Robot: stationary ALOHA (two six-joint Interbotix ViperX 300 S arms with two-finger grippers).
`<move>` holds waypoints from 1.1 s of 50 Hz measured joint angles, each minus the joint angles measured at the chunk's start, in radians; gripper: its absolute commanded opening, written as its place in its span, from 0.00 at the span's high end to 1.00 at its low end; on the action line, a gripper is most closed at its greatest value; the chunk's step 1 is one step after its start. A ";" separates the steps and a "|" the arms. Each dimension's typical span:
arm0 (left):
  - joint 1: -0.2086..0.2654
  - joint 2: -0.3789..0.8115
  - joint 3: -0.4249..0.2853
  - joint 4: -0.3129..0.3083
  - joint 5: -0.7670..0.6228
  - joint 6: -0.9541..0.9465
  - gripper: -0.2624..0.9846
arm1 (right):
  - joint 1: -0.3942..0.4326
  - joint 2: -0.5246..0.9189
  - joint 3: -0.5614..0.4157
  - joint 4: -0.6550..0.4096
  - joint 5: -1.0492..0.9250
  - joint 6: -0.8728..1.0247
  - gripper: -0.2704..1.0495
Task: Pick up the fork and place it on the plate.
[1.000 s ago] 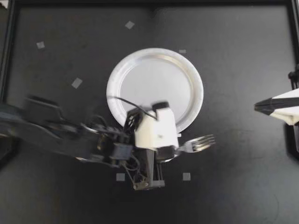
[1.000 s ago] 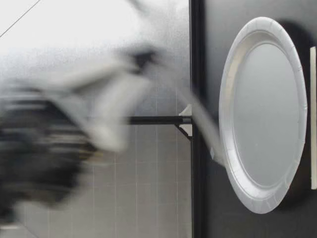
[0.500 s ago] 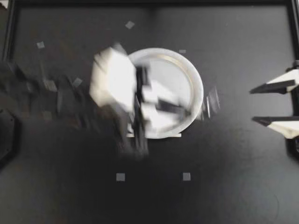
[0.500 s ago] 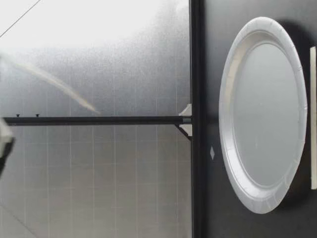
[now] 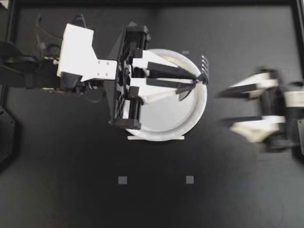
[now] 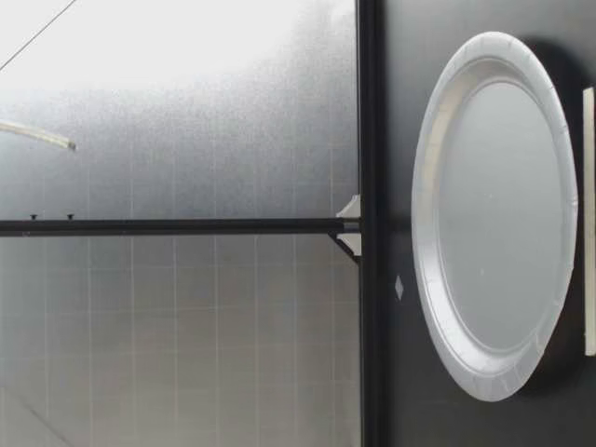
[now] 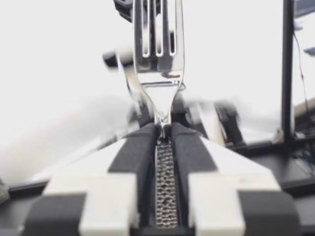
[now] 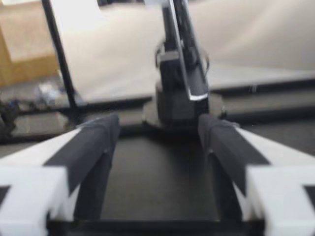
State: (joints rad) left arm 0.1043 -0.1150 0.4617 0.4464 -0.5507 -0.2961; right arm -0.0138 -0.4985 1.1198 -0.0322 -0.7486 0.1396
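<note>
The silver metal fork is off the black counter and held in the air, so I judge the step in hand to be the pass from my left hand to my right, with the handover not yet done.

From the left of the top view, my left arm reaches across and my left hand is over the round white paper plate. In the left wrist view its pads are clamped together on the fork's narrow neck, with the tines pointing straight away from the hand. From above, the tines reach just past the plate's right rim.

The low view shows the plate bare, with nothing near its surface, so the fork sits well above it. The next move calls for closing my right hand on the fork while the left still holds it, then parting the left fingers with the fork still high above the plate.

Right of the plate, my right hand comes in with its fingers apart and nothing between them. It points at the plate and is there to take the fork.

A thin white strip lies against the plate's near edge, and two small grey tape squares lie beyond it, clear of the path.
</note>
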 measured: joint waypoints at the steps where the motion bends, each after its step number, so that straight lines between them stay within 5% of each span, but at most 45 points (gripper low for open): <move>1: 0.000 0.003 0.003 -0.009 -0.014 0.008 0.70 | 0.000 0.023 -0.011 0.000 -0.014 0.002 0.32; 13: 0.000 0.020 0.066 -0.091 -0.172 0.038 0.70 | -0.002 0.179 -0.080 0.000 -0.123 -0.026 0.32; 29: 0.000 0.041 0.086 -0.100 -0.235 0.032 0.70 | -0.005 0.247 -0.132 0.000 -0.126 -0.026 0.35; 44: 0.000 0.048 0.086 -0.100 -0.250 0.034 0.71 | -0.005 0.256 -0.135 0.000 -0.126 -0.034 0.70; 55: 0.000 0.046 0.084 -0.101 -0.247 0.025 0.70 | -0.006 0.256 -0.133 -0.002 -0.126 -0.034 0.78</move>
State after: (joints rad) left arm 0.1043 -0.0690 0.5461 0.3451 -0.7977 -0.2715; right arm -0.0199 -0.2424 0.9863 -0.0337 -0.8744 0.1058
